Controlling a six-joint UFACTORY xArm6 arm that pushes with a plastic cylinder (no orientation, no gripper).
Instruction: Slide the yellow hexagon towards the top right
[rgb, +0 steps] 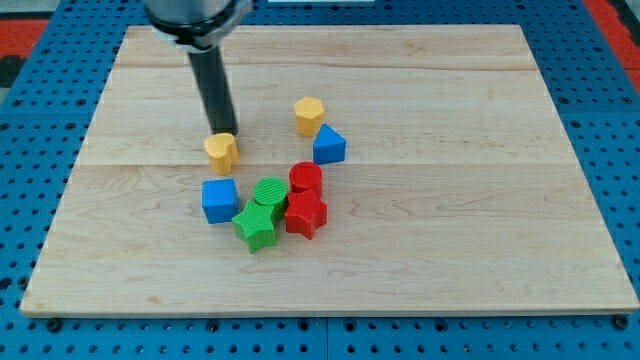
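Note:
The yellow hexagon (309, 115) sits on the wooden board a little above the view's centre. The blue triangle (329, 146) lies just below and to its right, close to it. My tip (223, 132) is well to the left of the hexagon, at the top edge of a yellow heart-shaped block (221, 152); the rod rises from there toward the view's top left. The tip does not touch the hexagon.
Below the hexagon is a cluster: a red cylinder (305, 179), a red star-like block (306, 213), a green cylinder (270, 193), a green star (256, 228) and a blue cube (219, 200). The board (480, 150) lies on a blue pegboard.

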